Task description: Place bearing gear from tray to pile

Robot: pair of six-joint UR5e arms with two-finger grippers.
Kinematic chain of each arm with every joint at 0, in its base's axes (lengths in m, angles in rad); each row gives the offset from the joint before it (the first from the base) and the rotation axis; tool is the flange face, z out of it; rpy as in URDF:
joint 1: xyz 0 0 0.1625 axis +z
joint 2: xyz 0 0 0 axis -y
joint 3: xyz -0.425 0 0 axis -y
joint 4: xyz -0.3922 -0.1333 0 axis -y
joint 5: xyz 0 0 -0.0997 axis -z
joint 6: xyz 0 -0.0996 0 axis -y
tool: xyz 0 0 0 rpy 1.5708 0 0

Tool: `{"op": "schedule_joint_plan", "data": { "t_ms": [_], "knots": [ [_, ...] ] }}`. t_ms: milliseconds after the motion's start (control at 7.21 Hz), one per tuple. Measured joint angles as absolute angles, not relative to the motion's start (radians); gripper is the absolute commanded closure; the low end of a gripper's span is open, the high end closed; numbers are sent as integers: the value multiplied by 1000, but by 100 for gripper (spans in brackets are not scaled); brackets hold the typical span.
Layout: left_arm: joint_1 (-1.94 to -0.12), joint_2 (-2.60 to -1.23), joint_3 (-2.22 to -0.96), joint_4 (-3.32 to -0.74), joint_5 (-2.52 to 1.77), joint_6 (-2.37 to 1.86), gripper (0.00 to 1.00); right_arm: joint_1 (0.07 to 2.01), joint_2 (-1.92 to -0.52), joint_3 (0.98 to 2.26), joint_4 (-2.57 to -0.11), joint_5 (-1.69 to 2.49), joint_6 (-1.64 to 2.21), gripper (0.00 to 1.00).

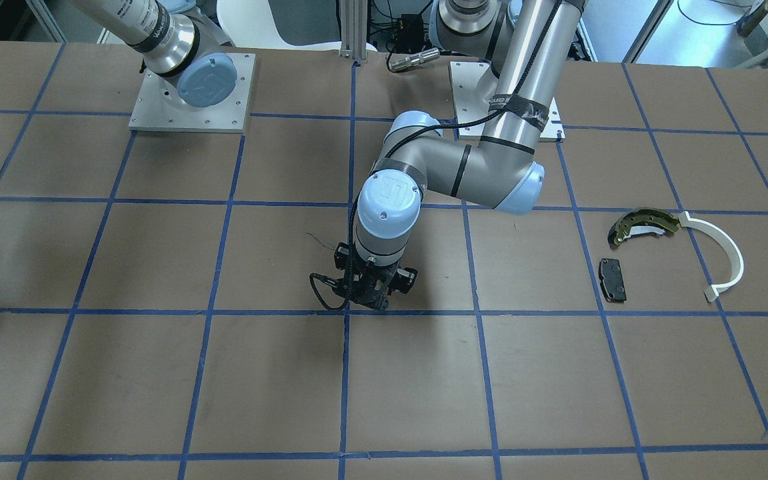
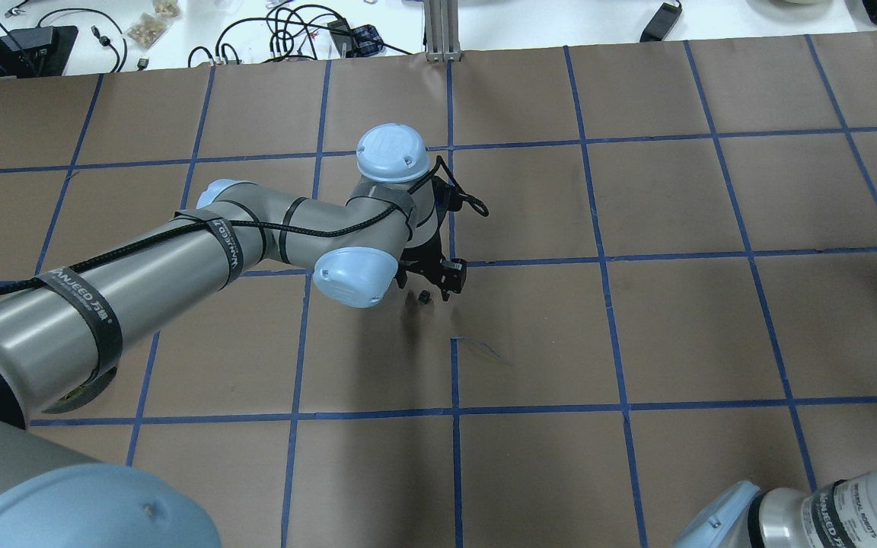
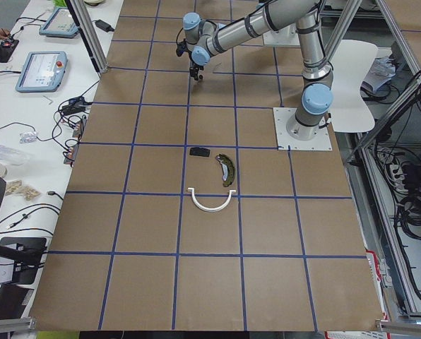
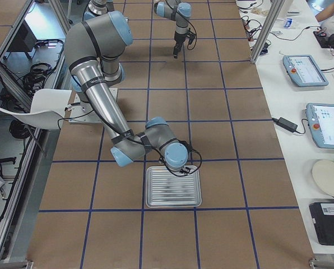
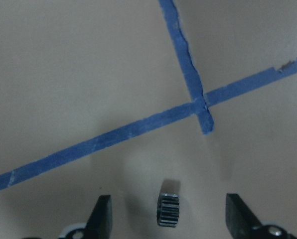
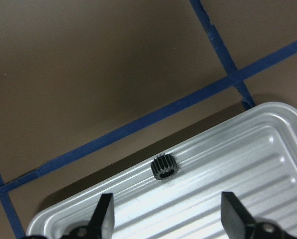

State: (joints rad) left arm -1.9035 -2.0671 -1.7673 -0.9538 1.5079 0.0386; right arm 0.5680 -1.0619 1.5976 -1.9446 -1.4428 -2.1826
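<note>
Right end effector (image 6: 166, 195), wide open and empty, hangs over the bearing gear (image 6: 164, 168) in the tray (image 6: 268, 159); off-centre closing could flick it.

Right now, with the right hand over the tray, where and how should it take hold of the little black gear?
Pinch the gear across its toothed rim, coming straight down. It lies on its side on the tray, hole towards the fingers, so its round sides offer opposing faces. The open right hand should probably shift forward first; the gear sits ahead of its fingers.
</note>
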Motion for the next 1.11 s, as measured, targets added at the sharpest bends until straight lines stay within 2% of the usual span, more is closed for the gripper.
{"op": "schedule_joint_plan", "data": {
  "t_ms": [139, 277, 693, 1109],
  "knots": [
    [-1904, -2076, -1767, -953, 1515, 47, 65, 568, -1050, 1601, -1962, -1442, -2241, 26],
    [-1904, -2084, -1768, -954, 1532, 52, 100, 568, -1037, 1604, -1979, -1441, -2274, 26],
    [-1904, -2086, -1762, -963, 1549, 51, 100, 574, -1022, 1618, -1990, -1431, -2266, 28],
    [-1885, -2042, -1729, -1014, 1578, 64, 100, 576, -1020, 1621, -1991, -1428, -2254, 43]
  ]
}}
